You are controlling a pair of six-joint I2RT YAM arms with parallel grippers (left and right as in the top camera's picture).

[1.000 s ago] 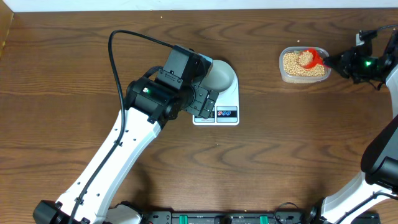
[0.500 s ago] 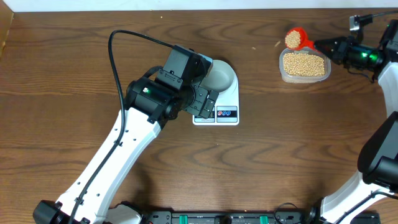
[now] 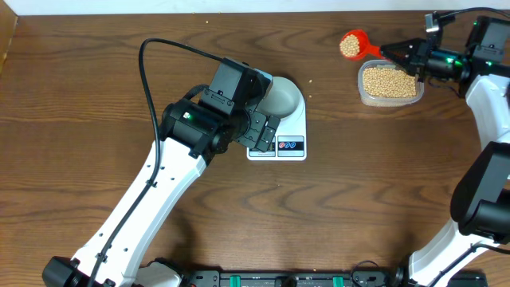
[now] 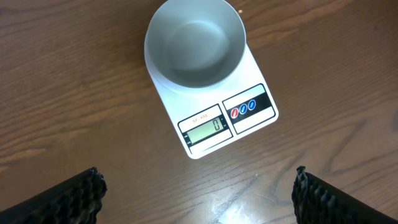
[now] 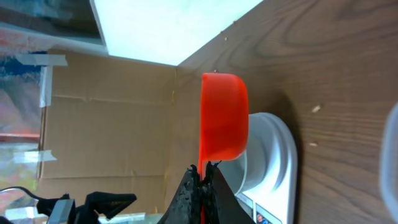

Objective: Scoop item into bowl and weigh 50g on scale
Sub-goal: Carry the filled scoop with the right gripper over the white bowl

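Observation:
A red scoop [image 3: 351, 44] heaped with tan beans [image 3: 349, 45] hangs above the table, just left of the clear tub. My right gripper [image 3: 396, 53] is shut on its handle. In the right wrist view the scoop [image 5: 224, 115] is seen from the side, with the gripper [image 5: 202, 171] clamped on the thin handle. The pale bowl [image 4: 196, 40] stands empty on the white scale [image 4: 249, 81], whose display shows 0. My left gripper [image 4: 199, 193] hovers open over the edge of the scale, holding nothing. From overhead, the bowl [image 3: 283, 97] and scale [image 3: 291, 135] are partly hidden by the left arm.
The clear plastic tub [image 3: 362, 84] full of beans sits at the back right. Two loose beans lie on the table right of the bowl. The table's back edge runs close behind the scoop.
My right gripper lifted the loaded scoop out of the tub and carried it left, past the tub's edge. The left arm, bowl and scale stayed still.

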